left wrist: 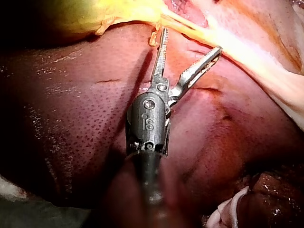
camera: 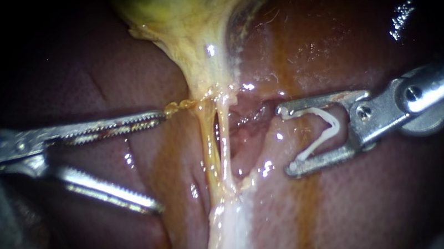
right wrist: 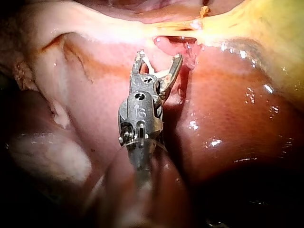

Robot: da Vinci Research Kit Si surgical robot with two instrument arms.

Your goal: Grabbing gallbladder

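Here the gallbladder (camera: 187, 11) sits at the top middle of the endoscope view. It is yellow, with its long axis running up and down, and its narrow end points downward, tapering into two thin strands (camera: 211, 153) that run on over the liver (camera: 78, 85). The left instrument (camera: 160, 160) has its jaws spread wide and empty, the upper tip just beside the neck's yellow fringe. The right instrument (camera: 286, 140), on the strands' other side, carries a white clip (camera: 323, 129) between its wide-set jaws.
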